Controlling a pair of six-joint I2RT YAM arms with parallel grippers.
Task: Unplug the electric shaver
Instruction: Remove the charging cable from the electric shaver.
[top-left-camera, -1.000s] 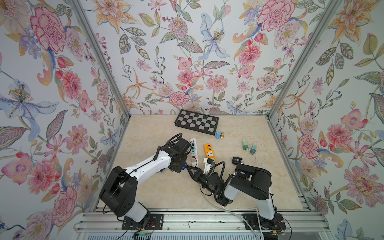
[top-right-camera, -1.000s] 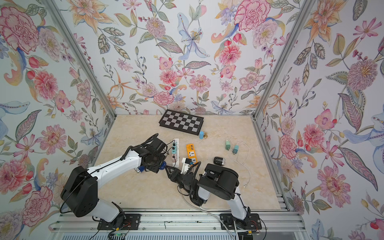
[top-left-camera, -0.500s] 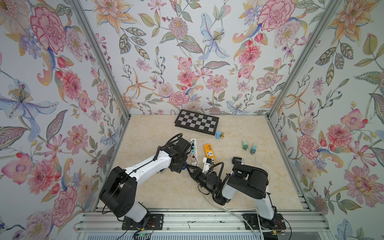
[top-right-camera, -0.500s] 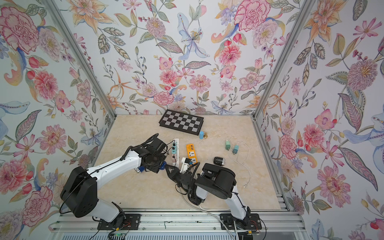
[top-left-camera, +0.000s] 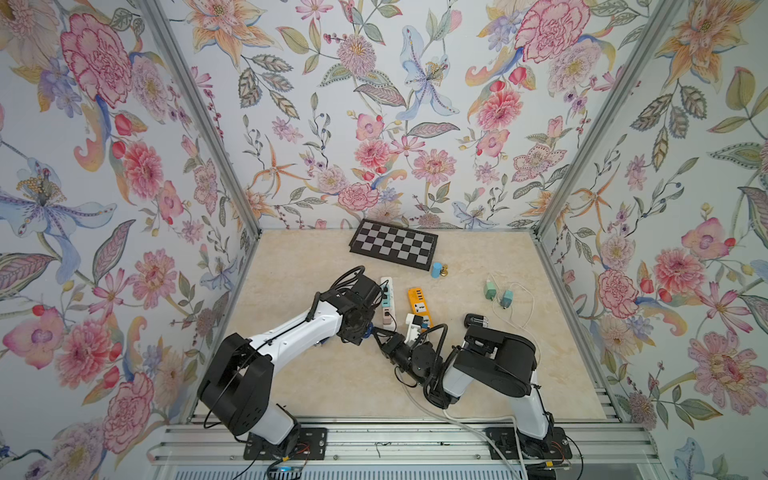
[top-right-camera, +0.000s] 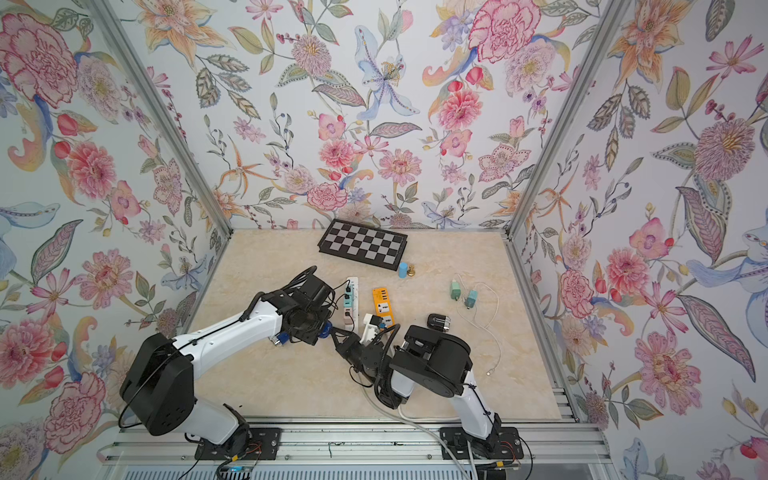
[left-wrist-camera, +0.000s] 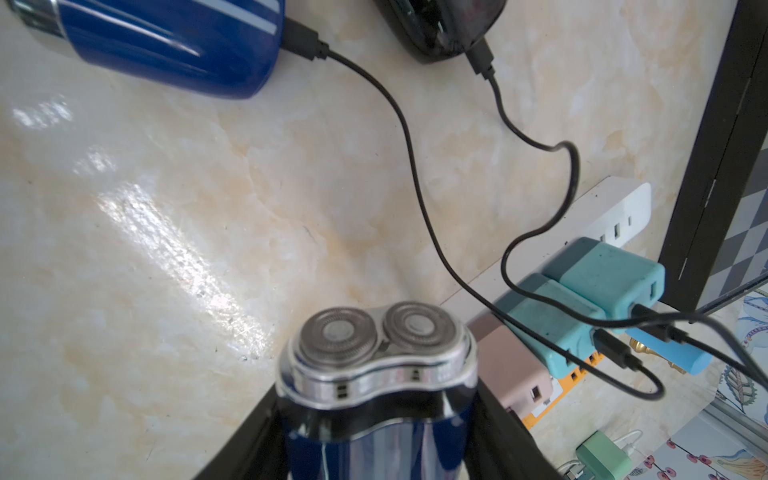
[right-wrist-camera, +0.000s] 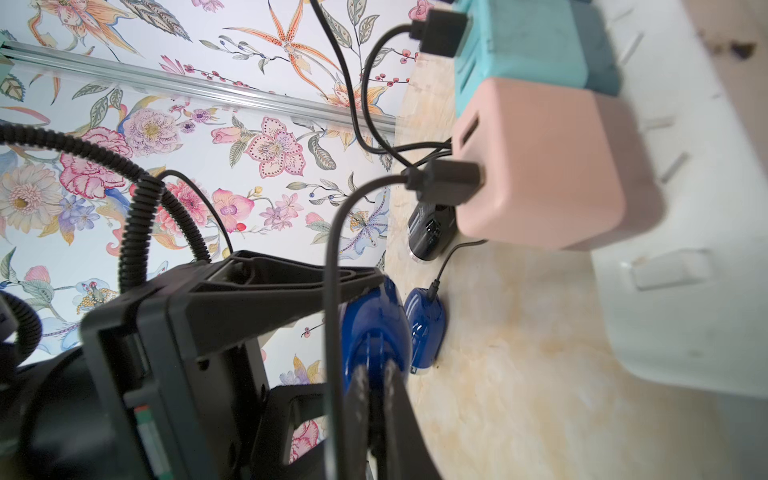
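The left fingers (left-wrist-camera: 498, 436) are pinching the shaver (left-wrist-camera: 376, 374) over the counter (left-wrist-camera: 166, 208), near the strip (left-wrist-camera: 615, 212). The right fingers (right-wrist-camera: 397, 415) are pressing together at its base, beside the cable (right-wrist-camera: 331, 291); whether they are gripping it is unclear.

The shaver (left-wrist-camera: 374, 432) was blue with a silver head. The power strip (left-wrist-camera: 615, 208) was white. The chessboard (top-left-camera: 394, 244) was checkered black and grey.

at the back of the tabletop (top-left-camera: 299, 266) i see a checkered board (top-left-camera: 394, 249), with a blue cylinder (top-left-camera: 436, 270) and a small gold piece (top-left-camera: 444, 271), maybe a pawn, just beside its corner. to my right, two green adapters (top-left-camera: 490, 289) sit with a loose white cable (top-left-camera: 528, 307). an orange socket strip (top-left-camera: 419, 305) lies mid-tabletop.
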